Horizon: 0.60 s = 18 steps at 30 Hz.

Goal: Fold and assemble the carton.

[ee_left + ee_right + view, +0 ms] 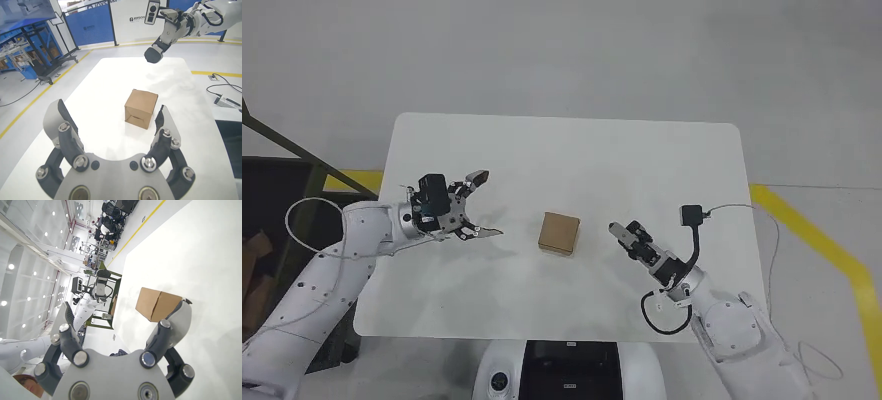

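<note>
A small brown carton (559, 232) stands closed on the middle of the white table (572, 150). In the left wrist view the carton (140, 111) shows a side with tucked flaps. My left gripper (489, 205) is open to the carton's left, a short gap away, with nothing between its fingers (62, 113). My right gripper (622, 232) is open just right of the carton, empty, and hangs above the table's far side in the left wrist view (154, 55). In the right wrist view one fingertip (186, 306) overlaps the carton (157, 304); I cannot tell if it touches.
A dark bin (262, 250) with cardboard pieces stands off the table's left edge beside a green frame (302, 150). A cable and grey adapter (226, 102) lie on the floor beyond the table's right side. Yellow floor tape (812, 230) runs on the right.
</note>
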Motion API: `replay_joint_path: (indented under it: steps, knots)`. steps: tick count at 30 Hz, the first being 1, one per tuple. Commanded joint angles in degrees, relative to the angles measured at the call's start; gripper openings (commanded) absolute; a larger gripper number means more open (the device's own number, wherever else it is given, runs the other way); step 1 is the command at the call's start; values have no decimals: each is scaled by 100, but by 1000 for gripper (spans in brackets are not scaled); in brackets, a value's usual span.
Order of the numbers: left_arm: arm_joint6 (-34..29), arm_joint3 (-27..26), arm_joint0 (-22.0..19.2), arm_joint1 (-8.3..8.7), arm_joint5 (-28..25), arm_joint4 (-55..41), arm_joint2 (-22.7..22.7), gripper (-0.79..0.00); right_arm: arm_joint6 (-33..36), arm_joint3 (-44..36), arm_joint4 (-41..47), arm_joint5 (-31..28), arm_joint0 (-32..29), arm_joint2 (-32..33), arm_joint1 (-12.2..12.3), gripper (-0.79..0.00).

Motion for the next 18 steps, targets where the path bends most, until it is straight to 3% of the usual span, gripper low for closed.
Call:
replay_joint_path:
  steps: [1,9,18]
  knots:
    - [-284,-203,280,63,4,-226,-350,0,-90,74,-354,-114,99,62,6,0]
    - [-1362,-751,1150,213,-225,-1303,-1364,0,-931,478,-2175,-637,380,383,39,0]
    - [-2609,-1039,1526,246,-190,-2655,-1918,0,-2116,593,-3811,-1013,218,819,83,0]
